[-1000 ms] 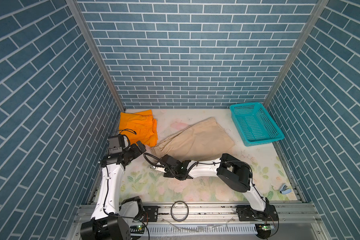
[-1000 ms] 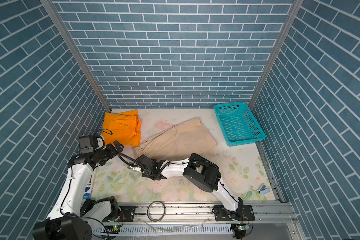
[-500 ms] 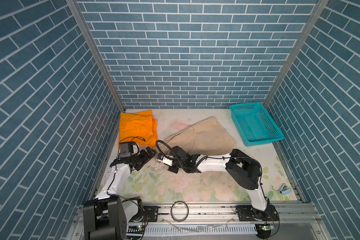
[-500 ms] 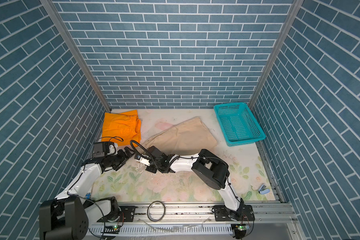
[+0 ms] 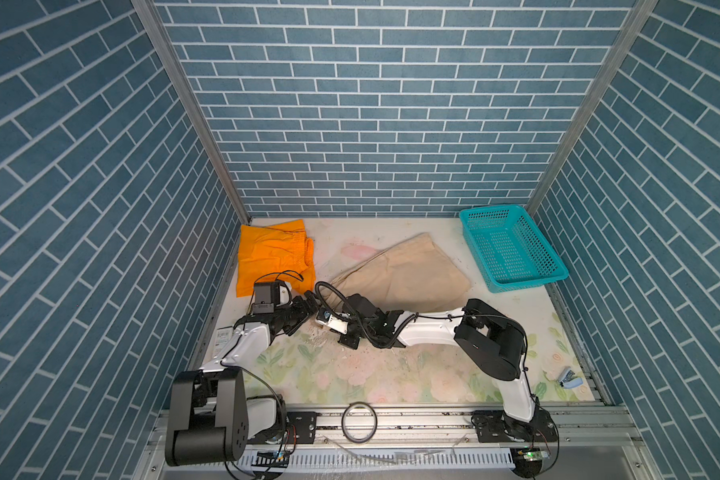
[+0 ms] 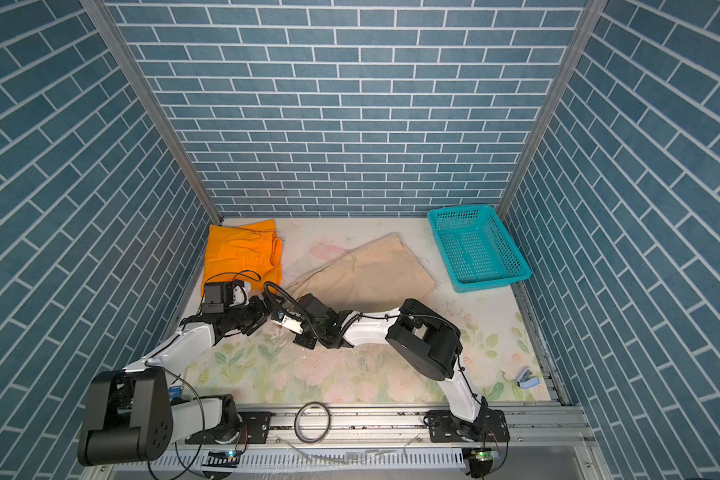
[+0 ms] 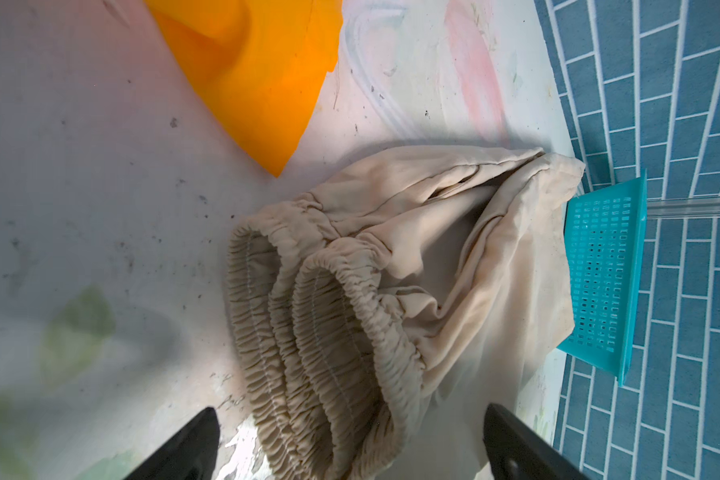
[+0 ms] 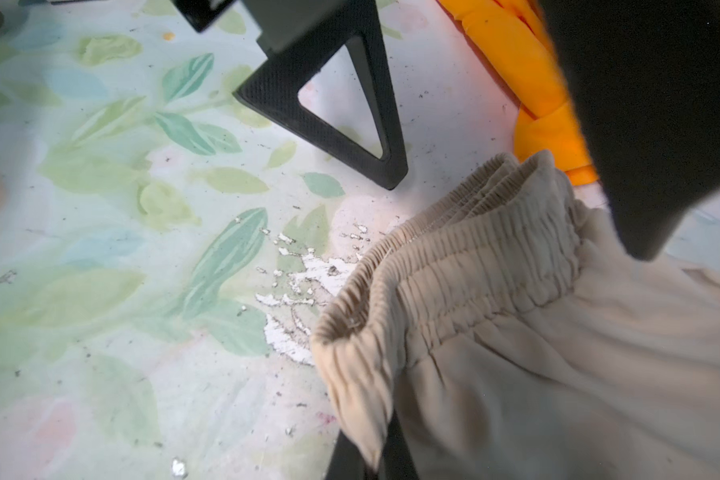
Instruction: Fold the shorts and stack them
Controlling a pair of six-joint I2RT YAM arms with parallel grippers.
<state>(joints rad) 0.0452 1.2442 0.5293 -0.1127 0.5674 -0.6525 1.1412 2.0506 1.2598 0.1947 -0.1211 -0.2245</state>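
The beige shorts (image 5: pixel 404 270) are being pinched at the waistband (image 8: pixel 474 257) by the right claw (image 8: pixel 371 461), while the left claw (image 7: pixel 350 440) is being held spread just before that waistband. Beside the claws the orange shorts (image 5: pixel 273 257) are lying, apparently folded, on the counter (image 5: pixel 391 374); stacking is not yet done.

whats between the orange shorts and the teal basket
The beige shorts lie between the orange shorts and the basket, apart from both. Both top views show it.
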